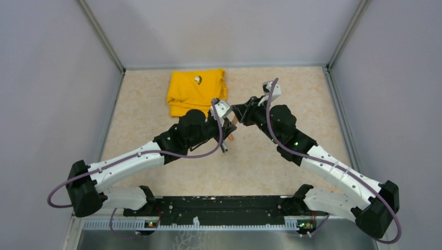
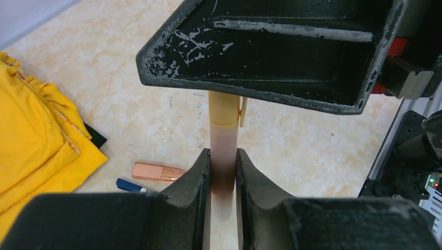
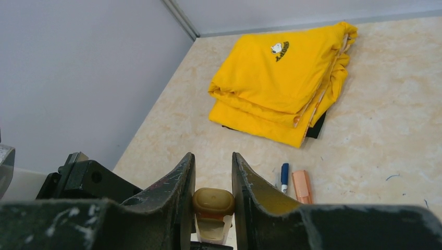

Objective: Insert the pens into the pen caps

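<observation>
My left gripper (image 2: 224, 156) is shut on a pinkish-orange marker (image 2: 224, 146), which stands straight out between its fingers. A light orange cap (image 2: 224, 108) sits on the marker's far end. My right gripper (image 3: 212, 157) is shut on that cap (image 3: 213, 202) from the opposite side. In the top view the two grippers, left (image 1: 225, 125) and right (image 1: 238, 112), meet nose to nose above the table's middle. A second orange marker (image 2: 156, 171) and a marker with a dark blue cap (image 2: 129, 185) lie side by side on the table. They also show in the right wrist view, both markers (image 3: 284, 176).
A folded yellow cloth (image 1: 196, 91) lies at the back of the table, just behind the grippers, over something dark (image 3: 315, 127). Grey walls enclose the table on the left, back and right. The black arm rail (image 1: 224, 211) runs along the near edge.
</observation>
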Robot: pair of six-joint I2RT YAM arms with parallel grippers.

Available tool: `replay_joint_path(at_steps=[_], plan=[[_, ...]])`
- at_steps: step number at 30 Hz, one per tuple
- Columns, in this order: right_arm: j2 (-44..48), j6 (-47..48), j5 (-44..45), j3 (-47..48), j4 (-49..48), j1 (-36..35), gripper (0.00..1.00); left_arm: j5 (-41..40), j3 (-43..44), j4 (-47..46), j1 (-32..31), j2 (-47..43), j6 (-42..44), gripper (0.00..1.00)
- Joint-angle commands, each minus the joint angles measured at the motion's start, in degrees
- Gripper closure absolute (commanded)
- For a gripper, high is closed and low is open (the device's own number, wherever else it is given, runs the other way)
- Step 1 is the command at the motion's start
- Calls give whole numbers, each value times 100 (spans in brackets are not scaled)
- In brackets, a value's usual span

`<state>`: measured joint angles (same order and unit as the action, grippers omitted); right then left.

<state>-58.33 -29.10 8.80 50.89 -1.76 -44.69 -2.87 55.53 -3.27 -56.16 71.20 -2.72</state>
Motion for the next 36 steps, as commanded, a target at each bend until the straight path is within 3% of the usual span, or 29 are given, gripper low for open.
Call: replay_joint_path(at_steps=[1,24,27,31,36], plan=[[-197,-225,-338,-801,851,-412,100,-11,456,-1799,85,-287,180,100],[-1298,-1112,-376,-2235,-665,-1520,100,157,866,-2058,264,-239,398,100],[-1022,-909,-128,-1947,-366,-1435,100,256,779,-1943,264,-288,413,100],[-410,-569,-109,-1092,27,-738,100,881,405,-1736,264,-443,387,100],[-39,55,17,200,401,-94,85,1356,-25,-1443,264,-696,306,100]])
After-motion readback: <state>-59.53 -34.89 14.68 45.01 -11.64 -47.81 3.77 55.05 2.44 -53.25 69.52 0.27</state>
